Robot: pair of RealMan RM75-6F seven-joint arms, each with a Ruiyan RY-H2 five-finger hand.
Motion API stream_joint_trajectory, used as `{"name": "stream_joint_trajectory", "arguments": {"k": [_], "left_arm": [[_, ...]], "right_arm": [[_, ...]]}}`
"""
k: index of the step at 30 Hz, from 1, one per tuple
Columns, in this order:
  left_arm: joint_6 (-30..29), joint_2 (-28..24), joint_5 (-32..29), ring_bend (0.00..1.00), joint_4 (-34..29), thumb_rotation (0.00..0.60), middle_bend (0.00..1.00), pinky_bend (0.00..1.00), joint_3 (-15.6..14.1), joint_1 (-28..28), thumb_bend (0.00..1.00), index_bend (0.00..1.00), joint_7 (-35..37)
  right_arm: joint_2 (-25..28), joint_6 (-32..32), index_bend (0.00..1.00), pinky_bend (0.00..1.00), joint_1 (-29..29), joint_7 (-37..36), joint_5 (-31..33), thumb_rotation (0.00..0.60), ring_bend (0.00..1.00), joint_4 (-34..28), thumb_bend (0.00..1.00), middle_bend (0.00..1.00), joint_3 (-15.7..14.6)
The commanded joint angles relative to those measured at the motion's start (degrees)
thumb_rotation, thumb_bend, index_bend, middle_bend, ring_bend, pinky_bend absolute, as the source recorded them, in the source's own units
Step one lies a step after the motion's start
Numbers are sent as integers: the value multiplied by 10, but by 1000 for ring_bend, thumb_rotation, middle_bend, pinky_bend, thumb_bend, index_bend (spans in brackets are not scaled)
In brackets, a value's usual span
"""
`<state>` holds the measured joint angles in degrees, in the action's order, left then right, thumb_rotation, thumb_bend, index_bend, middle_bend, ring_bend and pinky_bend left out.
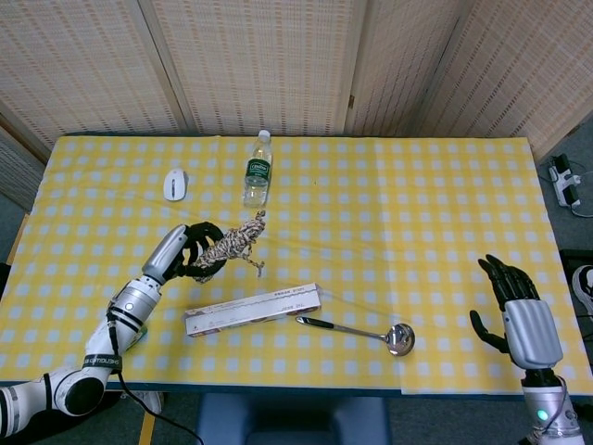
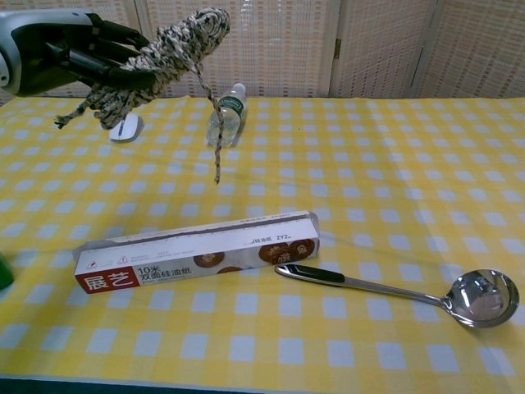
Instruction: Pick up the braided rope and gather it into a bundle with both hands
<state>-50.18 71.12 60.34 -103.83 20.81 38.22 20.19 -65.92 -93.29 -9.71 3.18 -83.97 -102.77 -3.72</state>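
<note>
Rope (image 1: 230, 247) sits bundled in left hand (image 1: 190, 255) fingers' grip; right hand (image 1: 519, 311) fingers spread, empty.

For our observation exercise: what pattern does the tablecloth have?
Yellow and white checks cover the tablecloth, clearest in the head view.

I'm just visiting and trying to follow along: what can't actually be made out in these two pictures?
- Right hand: absent from the chest view; in the head view its arm runs off the bottom edge.
- Braided rope: the left hand covers part of the bundle in both views.
- Water bottle: label print too small in the head view.
- Green object: cut off by the chest view's left edge, unidentifiable.
</note>
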Motion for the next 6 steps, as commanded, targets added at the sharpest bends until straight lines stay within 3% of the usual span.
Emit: {"name": "stream_joint_trajectory", "arguments": {"k": [1, 6], "left_arm": [[-2, 0, 0, 694, -1, 600, 743, 793, -1, 0, 594, 746, 0], [-5, -1, -1, 694, -4, 600, 744, 793, -2, 1, 594, 746, 0]], "right_arm": [[1, -9, 114, 114, 20, -29, -2, 600, 121, 17, 419, 103, 0], [4, -9, 114, 115, 33, -50, -4, 600, 118, 27, 419, 106, 9]]}}
